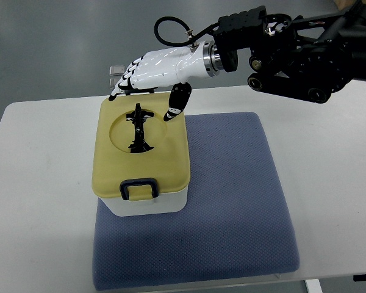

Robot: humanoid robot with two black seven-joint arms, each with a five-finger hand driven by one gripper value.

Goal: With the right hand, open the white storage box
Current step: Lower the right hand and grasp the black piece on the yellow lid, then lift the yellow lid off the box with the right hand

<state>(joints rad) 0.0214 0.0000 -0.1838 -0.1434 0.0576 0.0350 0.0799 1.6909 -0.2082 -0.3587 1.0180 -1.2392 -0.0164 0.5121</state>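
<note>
The fingers (123, 82) of the right hand (154, 74) reach loosely extended past the far edge of the yellow lid (140, 152), gripping nothing, the thumb (178, 101) pointing down at the lid's upper right corner. To lift cleanly, they should probably grasp the black handle in the middle of the lid, and the dark latch (139, 188) at the near edge likely needs no freeing first. The white storage box (147, 204) sits left of centre on a blue mat (232, 195) on the table (43, 171). Closed, its contents are hidden.
</note>
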